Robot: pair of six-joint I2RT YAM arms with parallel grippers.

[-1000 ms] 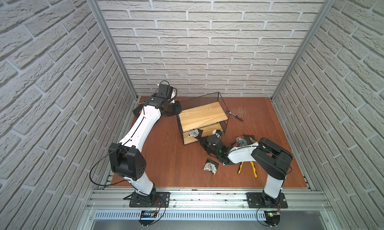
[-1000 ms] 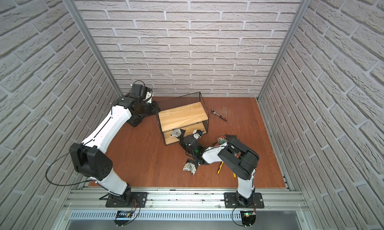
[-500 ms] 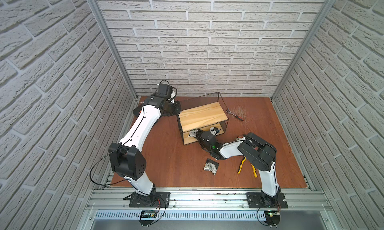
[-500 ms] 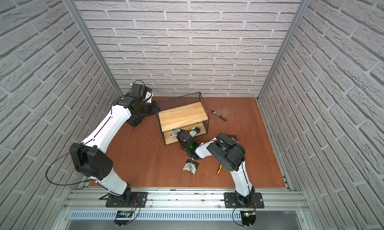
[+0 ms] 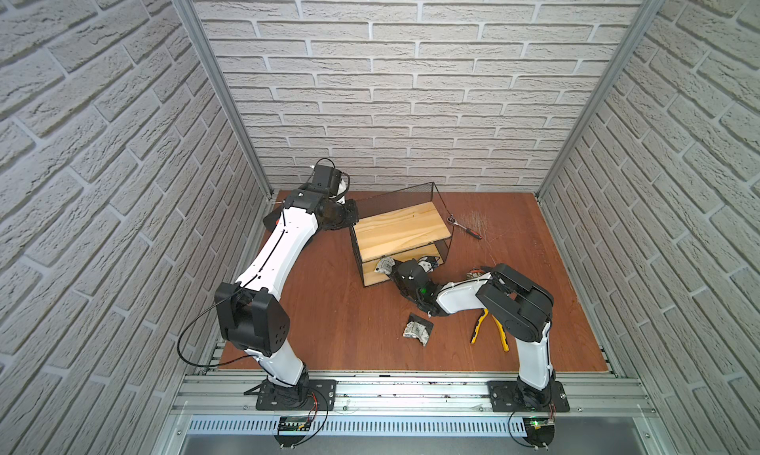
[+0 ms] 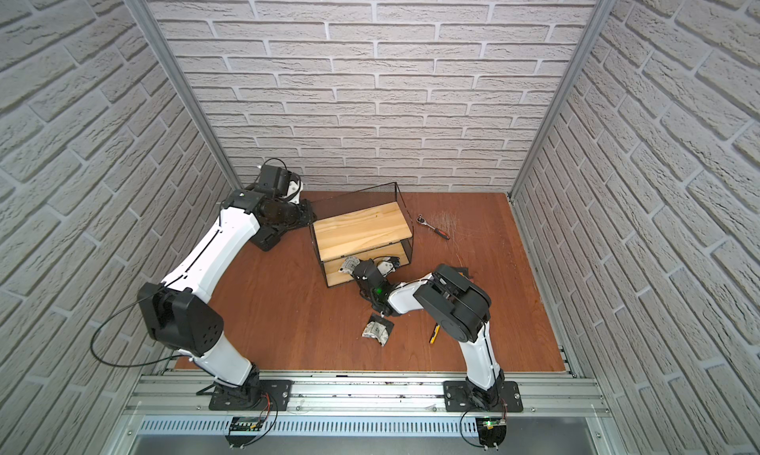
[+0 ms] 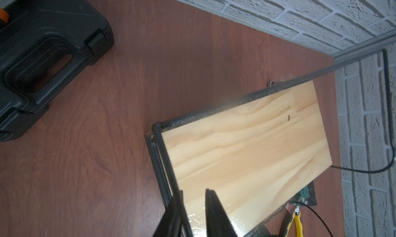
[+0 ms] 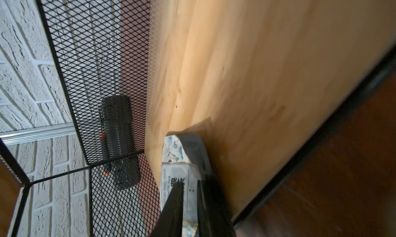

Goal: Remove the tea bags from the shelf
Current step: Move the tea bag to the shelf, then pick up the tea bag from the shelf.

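Reaching into the shelf (image 5: 401,230), I have my right gripper (image 8: 189,184) straddling a white-grey tea bag (image 8: 182,152) on the lower board, jaws narrow. Whether it's pinched I cannot tell. I'd squeeze firmly, then back straight out. Left gripper (image 7: 194,192) clamps the shelf's frame.

Brown table (image 5: 329,309) carried the shelf (image 5: 401,228), black tool case (image 7: 42,43), ratchet (image 5: 464,226), yellow pliers (image 5: 479,329) and a crumpled tea bag (image 5: 417,329); a white-grey tea bag (image 5: 384,264) sat on the shelf's lower board
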